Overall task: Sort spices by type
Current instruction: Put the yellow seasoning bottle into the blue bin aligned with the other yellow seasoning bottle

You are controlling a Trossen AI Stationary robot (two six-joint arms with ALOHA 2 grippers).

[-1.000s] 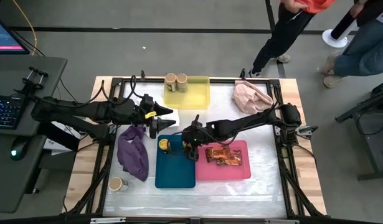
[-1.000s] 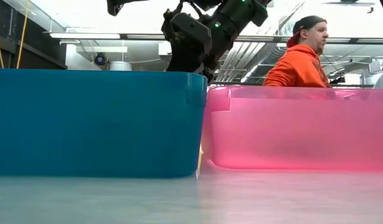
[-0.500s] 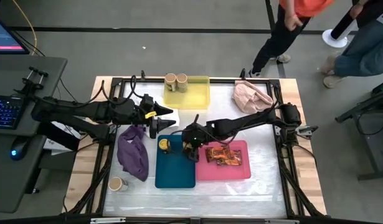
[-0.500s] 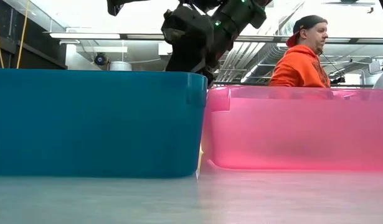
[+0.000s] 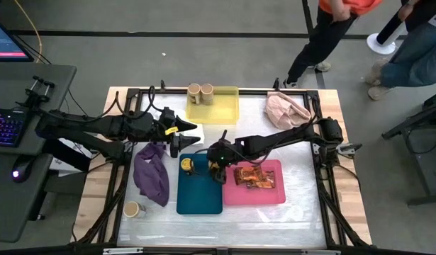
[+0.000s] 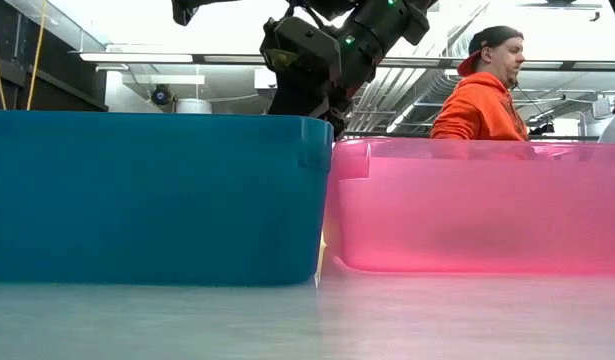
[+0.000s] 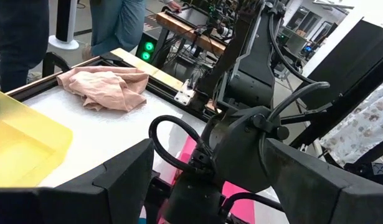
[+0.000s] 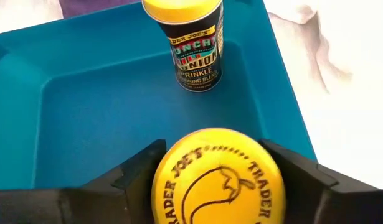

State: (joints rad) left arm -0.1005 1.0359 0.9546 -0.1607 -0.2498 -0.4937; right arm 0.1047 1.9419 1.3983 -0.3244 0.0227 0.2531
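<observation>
While the right tool (image 8: 219, 186) straddles a yellow-lid jar (image 8: 219, 180) over the teal tray (image 8: 85, 106), fingers (image 8: 135, 171) flank the lid; whether they grip or have let go, cannot tell. Jar looks light, rigid, smooth-sided; best taken across the lid rim. Second jar (image 8: 191, 43) stands upright deeper in the tray. Farther off, the left tool (image 5: 176, 138) waits open above the table (image 5: 274, 212).

Purple cloth (image 5: 152, 177) beside teal tray (image 5: 199, 197)
</observation>
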